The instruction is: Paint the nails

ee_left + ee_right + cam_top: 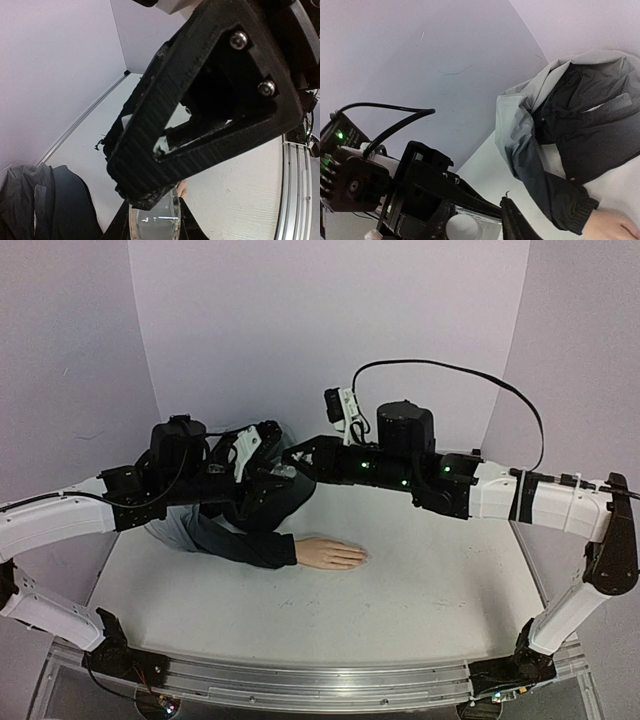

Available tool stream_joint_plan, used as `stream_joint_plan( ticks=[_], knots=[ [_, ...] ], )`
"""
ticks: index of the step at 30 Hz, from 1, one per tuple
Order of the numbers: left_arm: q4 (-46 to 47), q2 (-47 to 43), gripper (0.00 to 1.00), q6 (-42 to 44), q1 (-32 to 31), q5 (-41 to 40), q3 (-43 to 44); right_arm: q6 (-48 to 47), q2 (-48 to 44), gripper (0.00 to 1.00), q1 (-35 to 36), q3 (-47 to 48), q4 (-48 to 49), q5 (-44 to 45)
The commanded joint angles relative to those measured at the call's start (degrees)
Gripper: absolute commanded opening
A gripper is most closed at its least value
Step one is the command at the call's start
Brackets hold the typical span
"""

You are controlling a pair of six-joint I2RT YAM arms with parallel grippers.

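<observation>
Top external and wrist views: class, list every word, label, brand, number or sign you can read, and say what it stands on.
No readable text in any view.
The jacket and the mannequin hand carry no print.
Green indicator lights on the right arm are lights only, with no lettering.

White-and-black arms (545,498) trail a looping black cable (450,368) — the ribbed black right gripper (142,192) bears two screws (238,40).
</observation>
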Motion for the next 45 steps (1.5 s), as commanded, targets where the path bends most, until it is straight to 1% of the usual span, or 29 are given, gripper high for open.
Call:
stream_joint_plan(
  ticks=[1,3,5,7,8,9,10,12,14,15,17,20,21,22,23,24,25,27,28,29,31,32,35,42,45],
  knots=[
    [3.8,-0.8,0.0,1.1,-0.4,-0.3,0.7,0.8,0.1,0.21,0.0,3.2,1.8,0.9],
    [3.8,-0.4,0.0,1.1,-0.4,-0.6,0.8,0.6,0.1,0.13,0.0,3.1,1.7,0.9],
    [3.7,-0.3,0.0,0.5,-0.4,-0.3,0.9,-0.1,-0.1,0.01,0.0,3.0,1.6,0.8],
    [3.8,-0.3,0.0,-0.4,-0.4,0.3,1.0,-1.7,-0.3,0.0,0.0,2.8,1.5,0.3],
    [3.7,-0.2,0.0,-1.0,-0.2,2.1,1.2,-4.3,-0.7,0.0,0.0,2.4,1.7,-1.4],
    [3.7,-0.2,0.0,-1.4,0.1,5.4,1.5,-8.2,-1.1,0.0,0.0,1.8,2.5,-5.0],
    [3.7,-0.6,0.0,-1.4,0.5,11.8,1.3,-13.7,-1.7,0.0,0.0,0.5,4.8,-12.3],
    [3.8,-1.8,0.0,-1.1,1.6,25.3,1.2,-25.3,-4.0,0.0,0.0,-2.6,7.1,-30.4],
    [3.8,-2.0,0.0,-1.4,2.3,38.0,1.9,-28.3,-6.3,0.0,0.0,-5.2,7.6,-33.7],
    [3.8,-2.1,0.0,-1.6,2.5,41.5,2.1,-28.8,-6.7,0.0,0.0,-5.2,6.8,-34.5],
    [3.8,-2.1,0.0,-1.7,2.6,43.1,2.3,-28.9,-6.6,0.0,0.0,-4.4,5.1,-34.7],
    [3.8,-1.4,0.0,-2.2,2.8,40.9,2.4,-27.5,-6.4,0.0,0.0,-4.9,5.4,-34.7],
    [3.8,-1.4,0.0,-2.1,2.8,39.9,2.3,-26.9,-6.6,0.0,0.0,-5.3,5.8,-33.4],
    [3.8,-1.5,0.0,-1.9,2.8,38.4,2.2,-26.1,-7.3,0.15,0.0,-5.7,5.7,-29.7],
    [3.8,-1.2,0.0,-2.2,2.8,35.8,2.4,-24.7,-7.9,0.39,0.0,-5.9,5.7,-26.4],
    [3.8,-0.9,0.0,-2.6,2.8,32.0,2.6,-23.0,-8.7,0.57,0.0,-6.2,5.7,-23.0],
    [3.8,-0.8,0.0,-2.8,2.8,27.7,2.6,-20.9,-9.5,0.68,0.0,-6.5,5.6,-18.6],
    [3.7,-0.9,0.0,-2.0,2.7,19.1,2.1,-14.0,-11.2,0.88,0.0,-6.3,3.7,-9.3],
    [3.7,-1.0,0.0,-1.3,2.7,14.7,1.8,-10.9,-11.7,0.94,0.0,-6.0,2.0,-5.2],
    [3.7,-1.0,0.0,-1.3,2.7,10.0,1.7,-7.6,-12.1,0.97,0.0,-5.6,0.5,-2.0],
    [3.7,-1.2,0.0,-1.5,2.6,3.0,1.6,-3.0,-12.5,0.98,0.0,-5.6,-0.2,0.4],
    [3.7,-1.5,0.0,-1.3,2.6,1.2,1.4,-1.0,-12.4,0.98,0.0,-5.3,-0.5,1.2],
    [3.6,-1.6,0.0,-1.0,2.6,-0.8,1.4,1.7,-10.8,0.97,0.0,-3.0,-1.7,2.4],
    [3.6,-1.7,0.0,-1.5,2.6,-0.9,1.4,0.9,-3.8,0.82,0.0,4.8,-2.9,1.5],
    [3.6,-1.6,0.0,-1.4,2.5,-1.0,1.4,0.3,-1.2,0.7,0.0,7.7,-3.0,1.2]
  ],
)
